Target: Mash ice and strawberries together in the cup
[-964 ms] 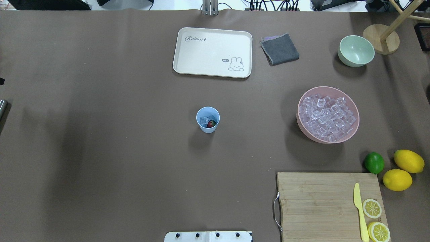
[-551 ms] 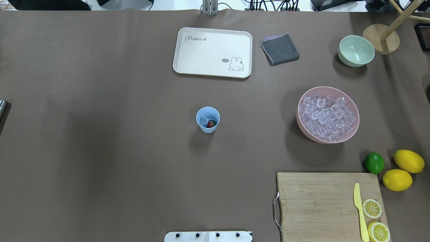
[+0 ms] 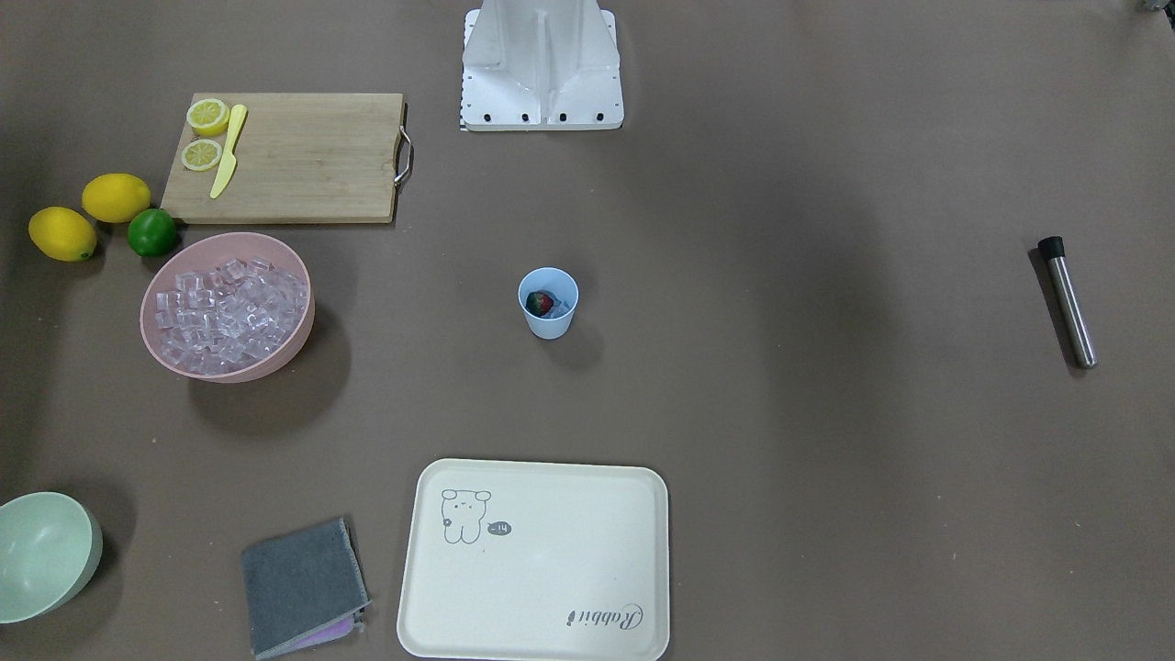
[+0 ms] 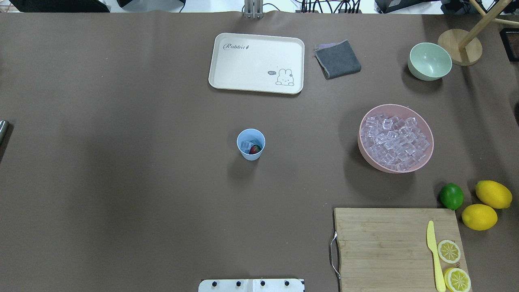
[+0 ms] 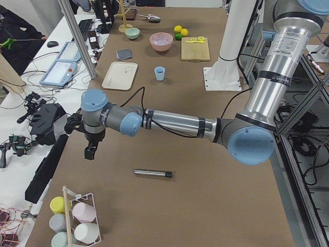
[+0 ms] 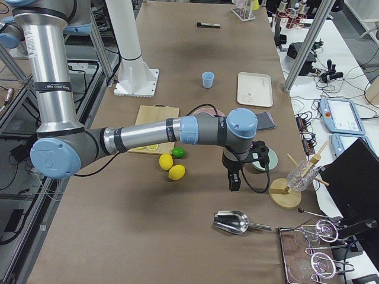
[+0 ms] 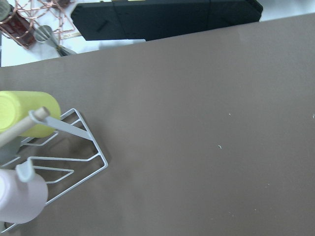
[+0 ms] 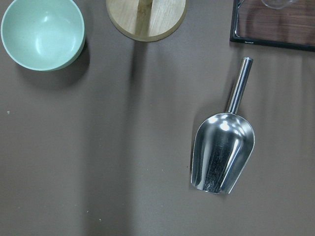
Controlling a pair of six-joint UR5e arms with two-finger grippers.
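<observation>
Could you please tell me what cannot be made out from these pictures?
Left gripper: seen only in the left side view; open or shut unclear.
Right gripper: likewise, right side view.
Ice in the cup: cube count hidden by the wall and strawberry.
Metal rod: cut off by overhead view's left edge.

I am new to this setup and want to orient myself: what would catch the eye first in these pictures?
The pink bowl heaped with clear ice stands out on the right of the overhead view, with two yellow lemons and a green lime just nearer the robot. Alone in the middle stands the light-blue cup, holding a red strawberry and some ice.
</observation>
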